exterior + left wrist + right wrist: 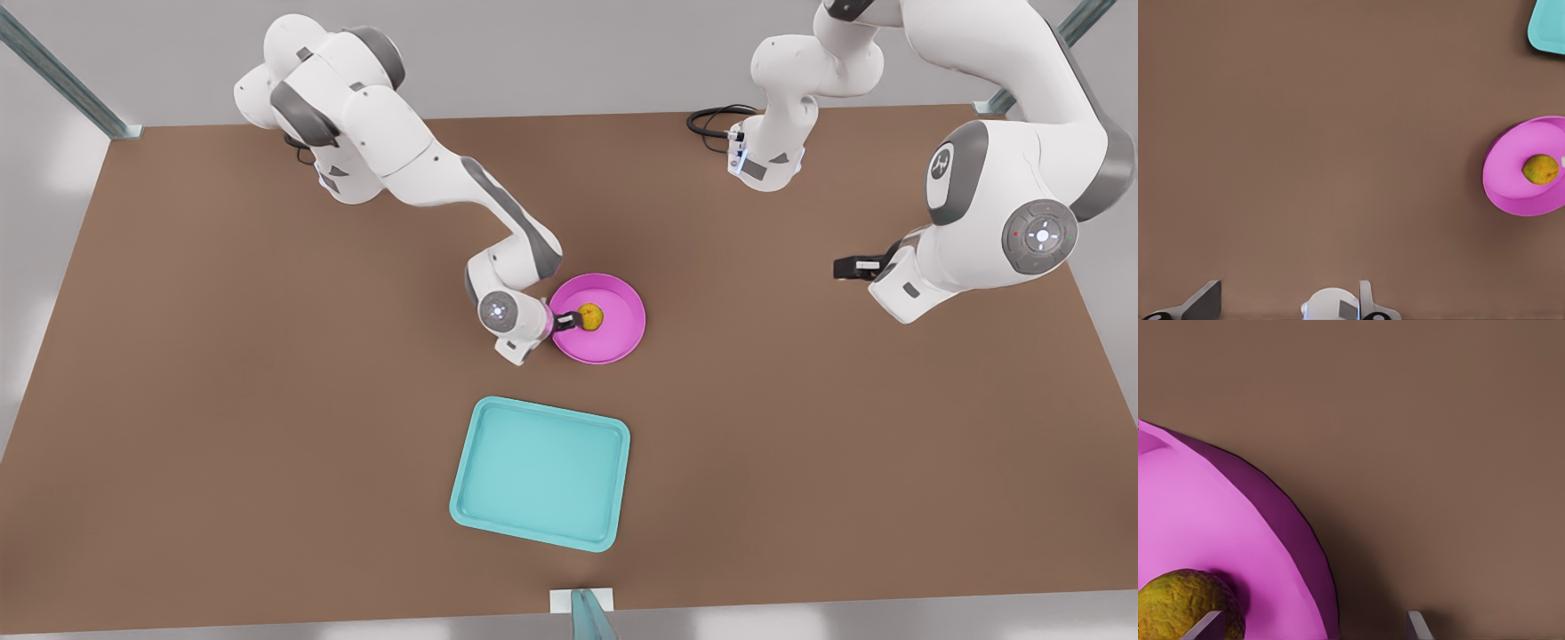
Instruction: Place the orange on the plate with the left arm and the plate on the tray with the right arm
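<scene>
The orange lies on the pink plate, which rests on the brown table. My right gripper is at the plate's edge on the front view's left, open. It straddles the rim: one finger is beside the orange and the other is outside the plate. My left gripper hovers open over bare table at the front view's right, far from the plate and holding nothing. The teal tray lies nearer the table's front edge.
A black cable loops at the back of the table by an arm base. Metal frame posts stand at the back corners. A small white bracket sits at the front edge. Brown table surface stretches between plate and tray.
</scene>
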Controlling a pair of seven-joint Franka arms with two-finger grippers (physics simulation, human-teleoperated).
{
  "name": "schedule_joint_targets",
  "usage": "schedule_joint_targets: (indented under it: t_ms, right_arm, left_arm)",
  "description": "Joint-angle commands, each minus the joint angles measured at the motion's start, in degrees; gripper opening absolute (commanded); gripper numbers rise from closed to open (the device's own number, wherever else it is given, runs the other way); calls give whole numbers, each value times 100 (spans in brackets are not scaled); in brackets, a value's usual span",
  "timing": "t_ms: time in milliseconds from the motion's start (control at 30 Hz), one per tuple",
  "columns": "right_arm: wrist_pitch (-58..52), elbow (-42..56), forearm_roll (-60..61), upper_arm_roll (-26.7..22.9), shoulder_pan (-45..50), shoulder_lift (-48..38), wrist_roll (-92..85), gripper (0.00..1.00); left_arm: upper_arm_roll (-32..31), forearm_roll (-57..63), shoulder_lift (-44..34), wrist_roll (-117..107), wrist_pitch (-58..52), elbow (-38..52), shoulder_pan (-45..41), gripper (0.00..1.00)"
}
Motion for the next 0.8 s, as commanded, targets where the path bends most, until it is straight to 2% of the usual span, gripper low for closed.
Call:
schedule_joint_targets:
  t_ms: [0,33,100,167,233,400,467,667,767]
  right_arm:
    - [37,10,7,6,3,2,184,100]
    - [29,63,16,6,21,37,184,100]
    - [20,168,16,67,21,125,176,78]
    - [11,168,16,76,12,134,123,61]
    - [2,168,16,67,12,125,61,56]
    - [-15,203,33,76,3,125,44,28]
    - [-24,212,42,76,-6,116,52,21]
    - [-50,212,86,190,-199,11,-70,21]
    - [-50,212,104,568,-655,-112,-71,21]
  left_arm:
    - [0,0,-6,345,-39,-2,0,100]
    - [0,9,-6,345,-39,-2,0,100]
    - [0,9,-6,345,-47,-2,0,100]
    - [0,9,-15,345,-91,7,0,100]
    - [0,9,-15,345,-91,7,0,100]
    - [0,9,-6,345,-56,7,9,100]
    - [0,9,2,345,-56,7,9,100]
    - [0,9,20,345,-74,16,9,100]
    - [0,9,11,345,-117,16,9,100]
